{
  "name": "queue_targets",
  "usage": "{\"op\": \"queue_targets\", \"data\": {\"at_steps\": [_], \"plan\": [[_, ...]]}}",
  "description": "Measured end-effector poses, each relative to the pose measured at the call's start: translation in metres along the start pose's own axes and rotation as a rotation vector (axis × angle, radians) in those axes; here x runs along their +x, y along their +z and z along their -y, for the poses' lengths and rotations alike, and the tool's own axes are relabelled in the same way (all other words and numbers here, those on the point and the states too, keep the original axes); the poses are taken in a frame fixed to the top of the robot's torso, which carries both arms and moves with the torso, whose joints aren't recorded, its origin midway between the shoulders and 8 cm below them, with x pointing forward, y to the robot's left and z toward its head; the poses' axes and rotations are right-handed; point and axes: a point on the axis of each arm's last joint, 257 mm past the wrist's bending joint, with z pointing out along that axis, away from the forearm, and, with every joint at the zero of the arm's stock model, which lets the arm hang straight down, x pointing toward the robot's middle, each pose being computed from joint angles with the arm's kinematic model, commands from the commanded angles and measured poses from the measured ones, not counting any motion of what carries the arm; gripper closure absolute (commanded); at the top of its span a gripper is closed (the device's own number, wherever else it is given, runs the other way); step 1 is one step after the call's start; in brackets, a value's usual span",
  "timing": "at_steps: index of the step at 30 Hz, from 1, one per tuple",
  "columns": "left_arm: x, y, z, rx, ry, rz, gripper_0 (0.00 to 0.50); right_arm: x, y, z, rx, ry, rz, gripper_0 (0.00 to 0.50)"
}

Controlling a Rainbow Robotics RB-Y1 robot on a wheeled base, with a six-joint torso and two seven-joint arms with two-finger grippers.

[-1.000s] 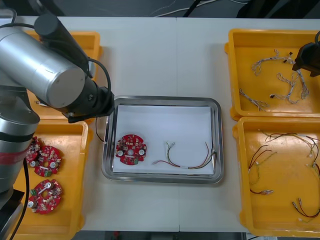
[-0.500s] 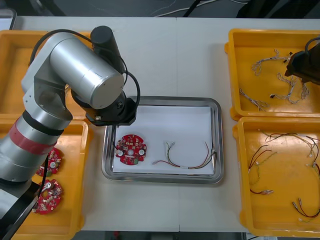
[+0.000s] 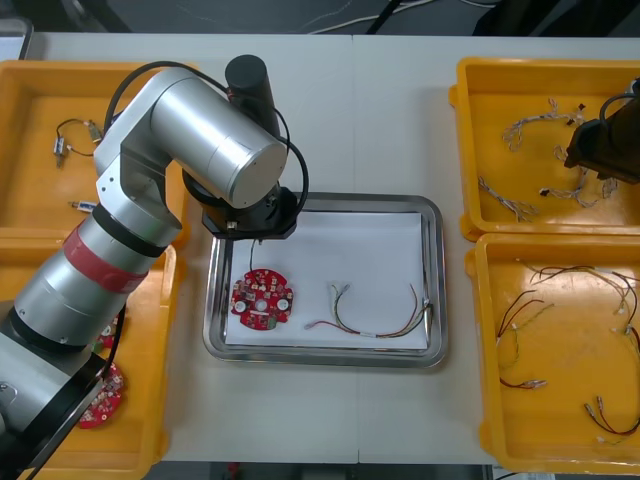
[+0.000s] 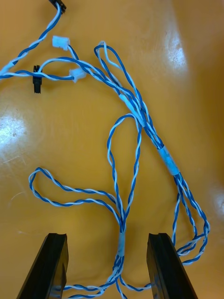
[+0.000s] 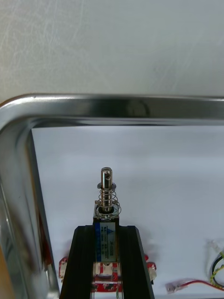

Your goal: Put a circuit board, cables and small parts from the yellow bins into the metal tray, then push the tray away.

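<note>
Fingers (image 5: pixel 79 261) of the left gripper (image 5: pixel 106 231) pinch a small metal part (image 5: pixel 107 196) over the tray (image 5: pixel 116 106). It is best lowered clear of the circuit board (image 3: pixel 262 298) before release. The right gripper (image 4: pixel 107 247), fingers spread, hovers over a cable (image 4: pixel 140 121).

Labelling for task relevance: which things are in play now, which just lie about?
In play: left gripper holding a small metal part over the metal tray; circuit board and red and yellow cable inside it; right gripper, open over blue and white cables.
Lying about: spare boards; near right bin's cables.

Tray (image 3: pixel 438 280) lies bare beyond board (image 3: pixel 262 298) and cable (image 3: pixel 375 320).
</note>
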Motion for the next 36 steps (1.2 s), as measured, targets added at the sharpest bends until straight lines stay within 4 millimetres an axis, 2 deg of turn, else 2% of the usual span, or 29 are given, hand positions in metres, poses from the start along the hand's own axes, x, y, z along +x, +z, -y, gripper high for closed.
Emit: {"op": "queue_targets", "data": {"at_steps": [7,22,25,26,27,36], "plan": [[-0.008,0.013,0.000,-0.012,-0.011,0.023,0.500,0.005,0.008,0.002,0.012,-0.004,-0.004,0.011],[-0.008,0.014,-0.005,-0.036,-0.009,0.026,0.500,0.013,0.018,0.000,0.012,0.000,-0.014,0.014],[-0.008,0.015,-0.006,-0.037,-0.009,0.027,0.500,0.012,0.018,0.000,0.012,0.001,-0.013,0.243],[-0.008,0.015,-0.006,-0.037,-0.009,0.028,0.500,0.012,0.018,0.000,0.011,0.001,-0.012,0.418],[-0.008,0.015,-0.006,-0.038,-0.009,0.028,0.500,0.012,0.018,0.000,0.011,0.001,-0.010,0.496],[-0.006,0.023,-0.013,-0.055,-0.022,0.009,0.500,0.011,0.018,0.000,0.011,0.000,-0.009,0.500]]}}
